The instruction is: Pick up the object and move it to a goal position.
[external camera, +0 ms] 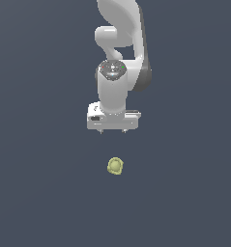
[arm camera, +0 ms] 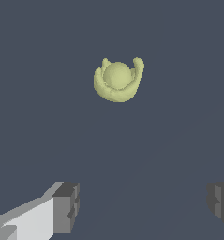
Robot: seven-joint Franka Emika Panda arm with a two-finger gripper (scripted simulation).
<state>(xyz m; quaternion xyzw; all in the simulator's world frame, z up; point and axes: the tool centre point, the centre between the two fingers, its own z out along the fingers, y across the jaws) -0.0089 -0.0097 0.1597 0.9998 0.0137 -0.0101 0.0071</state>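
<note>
Op: Hovering over the floor, gripper (external camera: 112,131) spread wide, nothing between the fingers (arm camera: 66,208). I'd call this the approach step, grasp not begun.

Obs: Where's the object (external camera: 115,166)?

Op: On the floor at six o'clock from the gripper in the exterior view, apart from it. Next move, I judge: centre over it, descend, close.

Obs: Anything unclear?

Op: No goal marker visible; both fingers cut off at the wrist view's edges.

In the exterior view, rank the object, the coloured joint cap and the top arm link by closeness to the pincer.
1. The object, below the pincer.
2. The joint cap, above it.
3. The top arm link, at the upper edge.
</note>
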